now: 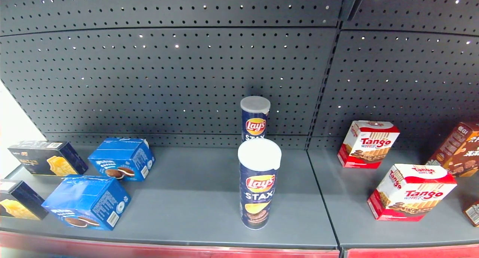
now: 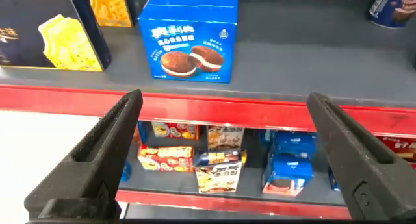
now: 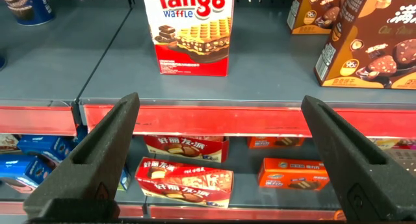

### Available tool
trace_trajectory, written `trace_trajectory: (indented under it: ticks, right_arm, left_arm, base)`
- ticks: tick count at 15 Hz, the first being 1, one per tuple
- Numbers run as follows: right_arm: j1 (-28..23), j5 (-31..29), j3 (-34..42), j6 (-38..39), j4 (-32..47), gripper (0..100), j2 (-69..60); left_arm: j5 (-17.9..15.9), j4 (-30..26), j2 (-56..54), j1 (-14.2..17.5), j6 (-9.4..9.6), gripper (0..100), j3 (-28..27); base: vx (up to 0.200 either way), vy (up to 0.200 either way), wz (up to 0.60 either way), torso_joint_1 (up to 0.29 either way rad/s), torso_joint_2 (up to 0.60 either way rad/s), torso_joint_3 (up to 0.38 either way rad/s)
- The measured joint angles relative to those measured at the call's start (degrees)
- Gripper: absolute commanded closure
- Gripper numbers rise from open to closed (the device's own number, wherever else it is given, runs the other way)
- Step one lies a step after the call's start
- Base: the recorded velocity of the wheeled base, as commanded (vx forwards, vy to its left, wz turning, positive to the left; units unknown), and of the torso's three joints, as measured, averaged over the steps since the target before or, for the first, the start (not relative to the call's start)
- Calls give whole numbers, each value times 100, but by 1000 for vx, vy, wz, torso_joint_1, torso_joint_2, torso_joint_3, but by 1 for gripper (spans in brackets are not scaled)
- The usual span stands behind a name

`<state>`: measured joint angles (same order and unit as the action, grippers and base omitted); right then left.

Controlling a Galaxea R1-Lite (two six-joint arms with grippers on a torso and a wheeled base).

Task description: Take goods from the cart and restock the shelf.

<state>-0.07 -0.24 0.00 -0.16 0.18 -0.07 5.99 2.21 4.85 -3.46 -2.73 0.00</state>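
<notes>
Since both pincers stand wide with nothing in them, handling is judged from goods already placed.

From the head, the grey shelf (image 1: 194, 198) carries a near chip can (image 1: 259, 187) upright at the middle, hiding the lower half of a far chip can (image 1: 255, 119). Blue boxes (image 1: 88, 202) lie left and wafer boxes (image 1: 411, 192) right. A brown box (image 1: 458, 149) is cut off at the right edge. Such a can is probably light, stiff, smooth and tippy, so take it round mid-body.

From the left wrist, the left pincer (image 2: 224, 104) gapes before the red lip (image 2: 214, 110), with one of the blue boxes beyond.

From the right wrist, the right pincer (image 3: 220, 104) gapes alike, facing one of the wafer boxes. Thin card likely dents, so grip flat faces gently. The lower-shelf packs (image 3: 185, 178) are partly hidden.
</notes>
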Motion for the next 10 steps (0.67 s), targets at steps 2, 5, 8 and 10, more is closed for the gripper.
trace_trajectory:
  ticks: [2, 5, 8, 10]
  right_arm:
    - [0, -2, 0, 0, 0, 0, 0]
    - [-4, -2, 0, -2, 0, 0, 0]
    - [-4, -2, 0, 0, 0, 0, 0]
    - [-2, -2, 0, 0, 0, 0, 0]
  left_arm:
    - [-90, -10, -39, 138, 16, 0, 0]
    - [-363, -200, -268, 267, 363, 0, 0]
    - [-399, -226, -434, 316, 335, 0, 0]
    - [-391, -223, -464, 319, 207, 0, 0]
  base:
    - [0, 0, 0, 0, 0, 0]
    - [0, 0, 0, 0, 0, 0]
    - [0, 0, 0, 0, 0, 0]
    - [0, 0, 0, 0, 0, 0]
